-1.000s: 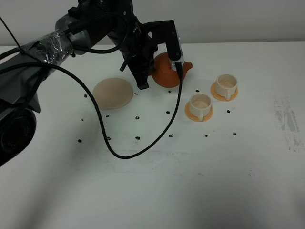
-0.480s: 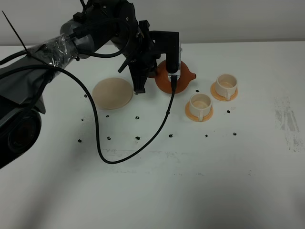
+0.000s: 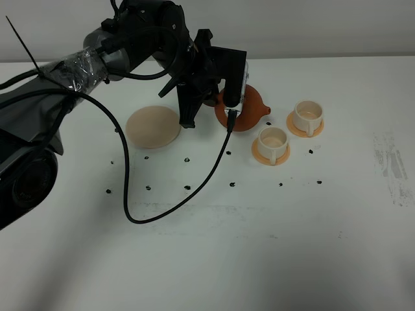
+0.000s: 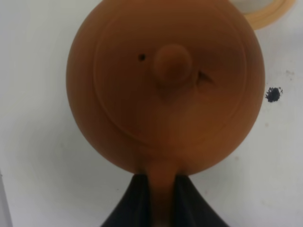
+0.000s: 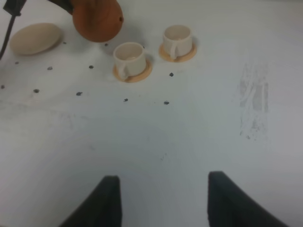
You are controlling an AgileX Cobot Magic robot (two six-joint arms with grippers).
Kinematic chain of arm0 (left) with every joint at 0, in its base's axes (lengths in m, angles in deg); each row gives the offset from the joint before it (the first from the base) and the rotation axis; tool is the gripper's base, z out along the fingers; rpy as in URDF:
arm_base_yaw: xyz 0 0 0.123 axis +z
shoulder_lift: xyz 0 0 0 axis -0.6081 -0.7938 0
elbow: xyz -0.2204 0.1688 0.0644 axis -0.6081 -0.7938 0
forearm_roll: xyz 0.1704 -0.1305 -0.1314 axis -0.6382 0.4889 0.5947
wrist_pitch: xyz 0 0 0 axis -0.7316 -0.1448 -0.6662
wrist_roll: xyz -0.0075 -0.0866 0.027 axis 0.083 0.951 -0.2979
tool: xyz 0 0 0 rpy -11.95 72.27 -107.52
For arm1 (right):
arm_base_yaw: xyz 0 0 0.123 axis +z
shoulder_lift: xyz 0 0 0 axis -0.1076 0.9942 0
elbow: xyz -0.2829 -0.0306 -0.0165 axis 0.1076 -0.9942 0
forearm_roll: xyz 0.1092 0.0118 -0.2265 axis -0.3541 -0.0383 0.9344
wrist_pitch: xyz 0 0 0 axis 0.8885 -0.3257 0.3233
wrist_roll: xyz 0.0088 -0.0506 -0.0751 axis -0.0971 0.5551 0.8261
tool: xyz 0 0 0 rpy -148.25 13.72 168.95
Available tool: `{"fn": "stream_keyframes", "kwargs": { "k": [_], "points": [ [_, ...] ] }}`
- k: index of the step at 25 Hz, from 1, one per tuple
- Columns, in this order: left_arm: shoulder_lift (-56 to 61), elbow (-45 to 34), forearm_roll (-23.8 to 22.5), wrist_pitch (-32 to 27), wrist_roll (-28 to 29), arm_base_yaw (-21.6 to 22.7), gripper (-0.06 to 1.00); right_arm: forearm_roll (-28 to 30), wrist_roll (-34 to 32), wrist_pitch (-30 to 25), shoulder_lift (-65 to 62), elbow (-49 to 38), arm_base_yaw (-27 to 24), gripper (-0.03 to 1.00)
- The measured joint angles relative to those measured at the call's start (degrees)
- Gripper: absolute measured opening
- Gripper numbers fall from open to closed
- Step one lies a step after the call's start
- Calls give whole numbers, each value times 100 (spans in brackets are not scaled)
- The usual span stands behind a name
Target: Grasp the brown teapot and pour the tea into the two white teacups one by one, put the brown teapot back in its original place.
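Cream saucer point(image 3: 153, 127) is seen at the left of the table point(image 3: 207, 272), bare. It is taken as the teapot's return spot. Just right of it, the left gripper point(image 4: 163, 205) is clamped tight on the loop handle of the brown teapot point(image 3: 249, 111). A black finger point(image 4: 132, 208) is seen on either side of the handle in the left wrist view. The teapot is judged to be held off the table, between the cream saucer and the cups, knob up and roughly level. Its spout is aimed toward the near teacup point(image 3: 273, 138).

No tea is seen pouring, and none can be made out in either cup. Step judged: carry to the first cup, pour not begun.

For a clean pour, the spout should be brought over the near cup's mouth before any tilt is made. The tilt should be slow, so the stream lands inside and not on the orange saucer point(image 3: 270, 154). Whether the lid is fixed cannot be told, so a steep tilt is best avoided. The black cable point(image 3: 175, 201) trailing over the table should be held clear of the cups.

Far teacup point(image 3: 307, 114), on its own orange saucer just beside the near one, is to be filled second. The pot's body should not be swung into it.

Right gripper point(image 5: 163, 198) is seen with jaws apart and nothing held, well away from the cups. It is judged not needed here.
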Motion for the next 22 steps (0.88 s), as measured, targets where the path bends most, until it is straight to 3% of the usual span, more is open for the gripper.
{"fn": "stream_keyframes", "kwargs": {
  "k": [22],
  "points": [
    [0,0,-148,214,-708,-18,13,0,0,0,0,0,0,43]
  ]
}}
